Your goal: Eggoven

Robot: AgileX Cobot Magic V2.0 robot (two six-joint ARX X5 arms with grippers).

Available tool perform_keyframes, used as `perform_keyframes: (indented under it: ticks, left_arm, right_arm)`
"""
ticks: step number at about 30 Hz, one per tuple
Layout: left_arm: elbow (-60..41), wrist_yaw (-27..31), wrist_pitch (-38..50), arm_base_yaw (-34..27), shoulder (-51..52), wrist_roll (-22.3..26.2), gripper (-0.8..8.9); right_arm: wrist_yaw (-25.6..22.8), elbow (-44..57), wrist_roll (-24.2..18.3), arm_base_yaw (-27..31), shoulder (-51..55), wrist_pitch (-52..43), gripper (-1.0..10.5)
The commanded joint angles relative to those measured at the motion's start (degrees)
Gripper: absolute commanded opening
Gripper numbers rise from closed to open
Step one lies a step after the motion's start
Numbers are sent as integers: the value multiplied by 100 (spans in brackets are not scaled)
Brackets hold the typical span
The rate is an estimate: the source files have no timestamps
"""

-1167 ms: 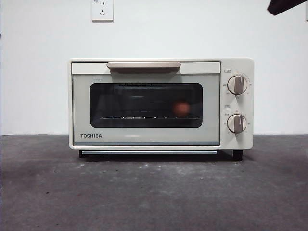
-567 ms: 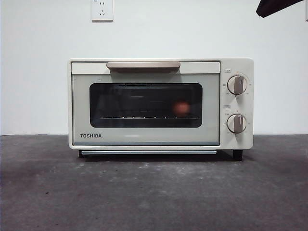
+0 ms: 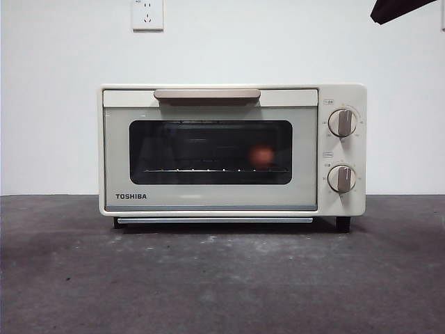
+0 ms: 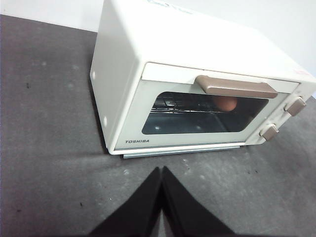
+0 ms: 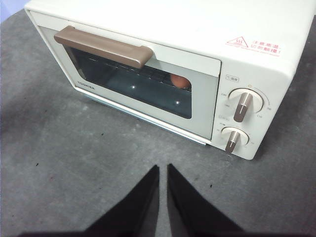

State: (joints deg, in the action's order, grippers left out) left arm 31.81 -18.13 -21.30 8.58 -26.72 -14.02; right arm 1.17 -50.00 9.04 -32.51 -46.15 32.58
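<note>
On the dark grey table (image 3: 222,278) in the front view, the cream toaster oven (image 3: 233,149) stands square-on with its door closed, and the egg (image 3: 262,156) shows as a reddish blur behind the dark glass window (image 3: 211,152), resting on the wire rack toward the dial side. The tan handle (image 3: 207,94) runs along the door's top edge, and two grey dials (image 3: 343,122) sit one above the other beside it. A black arm tip (image 3: 398,8) juts in at the upper right corner, well above the oven.

From the left wrist view, the left gripper (image 4: 161,174) hangs above the table in front of the oven's door, jaws pressed together, holding nothing.

From the right wrist view, the right gripper (image 5: 163,172) is poised over bare table before the dial end, its jaws a narrow slit apart and empty.
</note>
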Motion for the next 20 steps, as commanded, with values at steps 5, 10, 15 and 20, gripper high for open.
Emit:
perform_keyframes:
  ticks: [5,10,15,20]
  left_arm:
    - [-48,358,219,-120,575,1716,7]
    - [-844,1117,1104,-509,1241,1980,7]
    - [-1899,1300,1801,-780,1950,1978,7]
    - [-2684,1303,1803,-863,2485,1893,8]
  right_arm:
    - [-15,-48,-4,-33,-17,-48,5]
    - [-15,-48,-4,-33,-15,-48,5]
    - [-15,-48,-4,-33,-15,-48,5]
    - [-15,-48,-4,-33,-17,-48,5]
